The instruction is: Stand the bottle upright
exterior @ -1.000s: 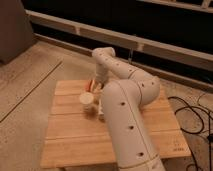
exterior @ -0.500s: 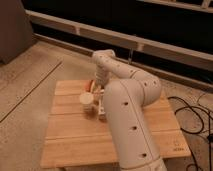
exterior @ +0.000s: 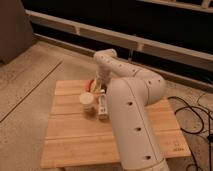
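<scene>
Wooden tabletop: white cup stands just beside the bottle, at its 9 o'clock. A small orange-red object sits at the cup's 12 o'clock. The arm crowds the bottle's 3 o'clock side. We see the bottle lying flat mid-tabletop, long axis roughly 12-to-6; cap end unclear. The gripper hangs at its 12 o'clock end; state of the jaws: cannot tell.

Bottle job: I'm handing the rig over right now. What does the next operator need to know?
Gripper: low over the far part of the wooden table, at the bottle's far end; contact cannot be told.
Bottle: lying on its side on the table, close beside the white cup.
Done: bottle not yet upright.
Left: grasp it, stand it up, release.
</scene>
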Robot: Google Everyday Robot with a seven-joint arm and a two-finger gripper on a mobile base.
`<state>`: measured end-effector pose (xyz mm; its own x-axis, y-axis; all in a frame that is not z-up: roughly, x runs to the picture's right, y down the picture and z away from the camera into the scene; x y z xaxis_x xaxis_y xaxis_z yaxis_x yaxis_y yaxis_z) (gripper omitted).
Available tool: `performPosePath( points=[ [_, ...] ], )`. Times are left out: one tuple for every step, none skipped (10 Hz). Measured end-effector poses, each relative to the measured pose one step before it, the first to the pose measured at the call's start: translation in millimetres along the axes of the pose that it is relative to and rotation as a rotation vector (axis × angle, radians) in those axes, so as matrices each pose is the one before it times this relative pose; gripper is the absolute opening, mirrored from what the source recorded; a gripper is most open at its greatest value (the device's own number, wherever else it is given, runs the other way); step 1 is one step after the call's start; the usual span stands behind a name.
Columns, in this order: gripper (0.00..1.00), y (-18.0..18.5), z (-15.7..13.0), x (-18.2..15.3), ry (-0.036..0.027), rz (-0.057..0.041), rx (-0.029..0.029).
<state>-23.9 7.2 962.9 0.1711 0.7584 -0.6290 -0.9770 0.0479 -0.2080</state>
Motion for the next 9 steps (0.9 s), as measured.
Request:
performPosePath(
  points=[
    [0.65,3.6,3.22,2.46,0.00264,-0.00521,-0.0085],
    [0.65,4.03,4.82,3.28,0.00589,-0.00625,-0.0082],
    [0.65,1.69,4.01,2.13,0.00352,-0.00227,-0.00733],
    [0.65,-1.04,2.12,1.0,0.00176,0.00037,-0.00231],
    [0.65,-1.37,1.07,0.06,-0.00007,0.00129,-0.00175],
    [0.65,-1.98,0.22,-0.44,-0.00128,0.00228,-0.00211],
    [0.65,-2.18,1.28,-0.24,0.00056,0.00233,-0.00217],
    [0.65,-1.72,1.6,-0.1,0.00204,0.00162,-0.00185],
    [0.65,-2.34,1.86,-1.55,0.00129,0.00124,-0.00387]
  ],
)
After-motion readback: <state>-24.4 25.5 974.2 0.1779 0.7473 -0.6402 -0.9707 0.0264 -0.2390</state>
